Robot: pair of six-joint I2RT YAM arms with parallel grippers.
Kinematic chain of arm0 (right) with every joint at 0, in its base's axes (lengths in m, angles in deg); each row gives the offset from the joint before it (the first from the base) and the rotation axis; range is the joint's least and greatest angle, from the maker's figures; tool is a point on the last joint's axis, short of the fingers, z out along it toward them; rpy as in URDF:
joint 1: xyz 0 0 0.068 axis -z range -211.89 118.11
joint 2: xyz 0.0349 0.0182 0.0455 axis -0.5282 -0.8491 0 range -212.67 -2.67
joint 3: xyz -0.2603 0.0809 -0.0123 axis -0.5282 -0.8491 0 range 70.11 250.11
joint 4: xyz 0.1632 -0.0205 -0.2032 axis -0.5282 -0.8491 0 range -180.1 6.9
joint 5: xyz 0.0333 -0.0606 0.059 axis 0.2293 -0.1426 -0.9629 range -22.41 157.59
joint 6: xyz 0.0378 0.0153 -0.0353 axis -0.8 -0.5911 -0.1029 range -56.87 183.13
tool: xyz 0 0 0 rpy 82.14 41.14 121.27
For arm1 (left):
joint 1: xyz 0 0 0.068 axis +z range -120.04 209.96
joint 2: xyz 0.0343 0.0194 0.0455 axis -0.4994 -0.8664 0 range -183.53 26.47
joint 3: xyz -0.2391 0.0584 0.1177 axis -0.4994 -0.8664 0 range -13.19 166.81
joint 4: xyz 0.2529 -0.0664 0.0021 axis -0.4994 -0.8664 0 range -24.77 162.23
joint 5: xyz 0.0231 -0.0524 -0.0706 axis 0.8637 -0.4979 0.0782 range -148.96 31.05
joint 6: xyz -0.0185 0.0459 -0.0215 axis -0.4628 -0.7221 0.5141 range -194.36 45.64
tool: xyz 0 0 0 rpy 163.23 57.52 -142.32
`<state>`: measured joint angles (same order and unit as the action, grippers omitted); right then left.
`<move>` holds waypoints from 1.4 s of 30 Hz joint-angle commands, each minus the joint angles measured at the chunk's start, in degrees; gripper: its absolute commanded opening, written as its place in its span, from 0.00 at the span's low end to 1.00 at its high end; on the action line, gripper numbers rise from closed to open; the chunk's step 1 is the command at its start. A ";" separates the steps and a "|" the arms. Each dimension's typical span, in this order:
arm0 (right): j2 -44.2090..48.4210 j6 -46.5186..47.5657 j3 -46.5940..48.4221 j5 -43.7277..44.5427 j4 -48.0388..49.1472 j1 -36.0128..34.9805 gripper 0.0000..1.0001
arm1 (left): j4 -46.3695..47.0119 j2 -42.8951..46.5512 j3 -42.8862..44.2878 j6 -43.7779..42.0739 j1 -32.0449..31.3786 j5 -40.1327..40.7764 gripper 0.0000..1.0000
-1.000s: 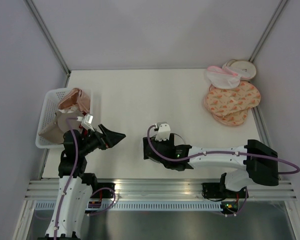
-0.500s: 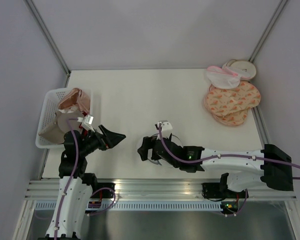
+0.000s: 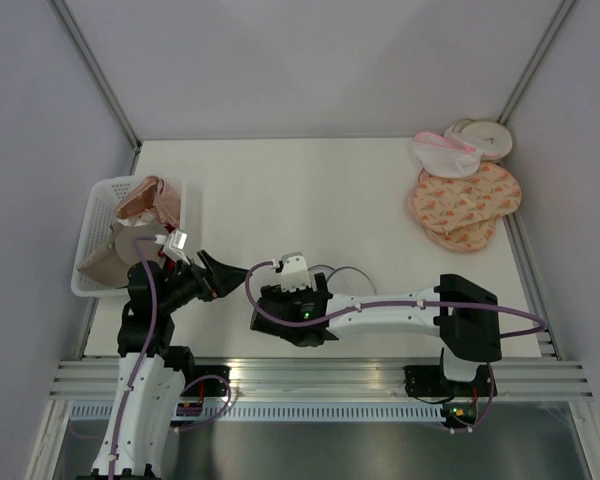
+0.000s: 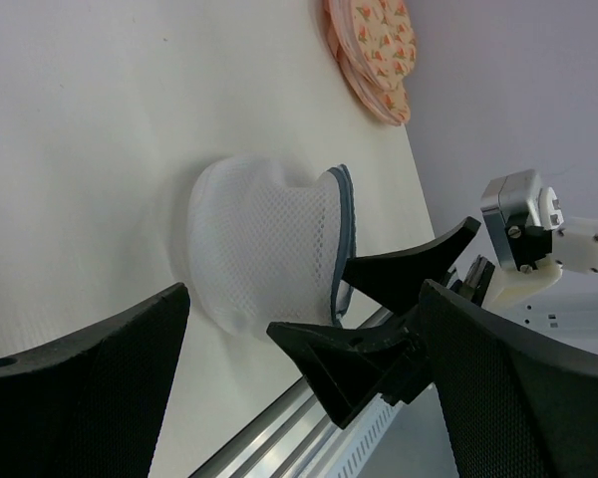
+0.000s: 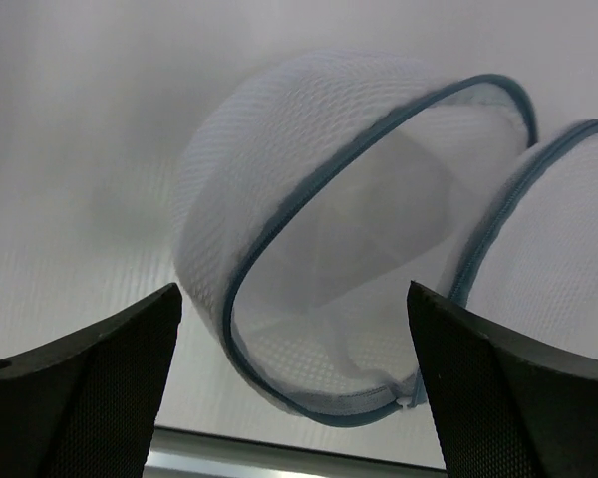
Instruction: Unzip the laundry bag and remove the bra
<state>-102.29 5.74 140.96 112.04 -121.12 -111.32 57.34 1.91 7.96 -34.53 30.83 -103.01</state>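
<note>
White table (image 3: pixel 280 190), and the laundry bag (image 4: pixel 251 239) sits near the middle toward the near edge, unzipped and gaping at the right gripper (image 5: pixel 294 294), whose fingers are spread wide just in front of it. Left gripper (image 3: pixel 227 264) is spread too, holding nothing. The bra (image 3: pixel 107 254) is over in the basket (image 3: pixel 92 215) on the left.

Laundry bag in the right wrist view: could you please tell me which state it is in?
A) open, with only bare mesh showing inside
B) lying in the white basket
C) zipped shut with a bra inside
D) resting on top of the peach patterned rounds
A: the laundry bag gapes open along its dark rim, and only bare white mesh shows inside.
</note>
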 commanded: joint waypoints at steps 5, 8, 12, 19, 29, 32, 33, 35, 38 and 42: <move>-4.36 -5.81 9.22 12.42 -19.28 -3.44 0.98 | 0.30 1.00 -0.93 -2.48 -0.16 -0.86 1.00; -2.70 -4.66 8.08 13.47 -18.23 -4.85 0.98 | 0.22 1.18 -1.02 -2.57 -0.16 -0.95 1.00; -1.99 -10.98 9.21 15.58 -27.70 -5.38 0.98 | 0.30 1.09 -1.20 -2.48 -0.25 -0.95 1.00; -1.99 -12.58 3.71 13.57 -25.72 -4.67 0.98 | 0.48 1.09 -1.37 -2.48 -0.16 -1.03 1.00; 8.02 1.73 -14.94 5.31 3.43 4.02 0.98 | -0.22 1.70 -1.11 -2.31 -0.16 -1.30 1.00; 9.52 7.71 -18.81 1.79 12.32 6.04 0.98 | -0.22 1.79 -1.02 -1.95 -0.07 -1.39 1.00; 9.79 8.68 -19.95 1.09 13.75 6.40 0.88 | -0.22 1.88 -0.93 -1.95 -0.16 -1.47 1.00; 9.96 10.80 -20.57 0.03 16.38 6.93 0.76 | -0.40 2.14 -0.76 -1.78 -0.16 -1.56 1.00; 9.44 12.56 -20.40 -0.24 17.02 7.10 0.52 | -0.40 2.23 -0.76 -1.43 -0.07 -1.56 1.00; 8.91 12.83 -20.05 -0.32 16.31 7.72 0.08 | -0.40 2.67 -0.67 -1.16 -0.16 -1.65 1.00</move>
<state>-94.22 17.02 120.46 112.36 -107.61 -104.18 56.24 3.81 7.02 -34.88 30.83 -103.05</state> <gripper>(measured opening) 0.184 0.993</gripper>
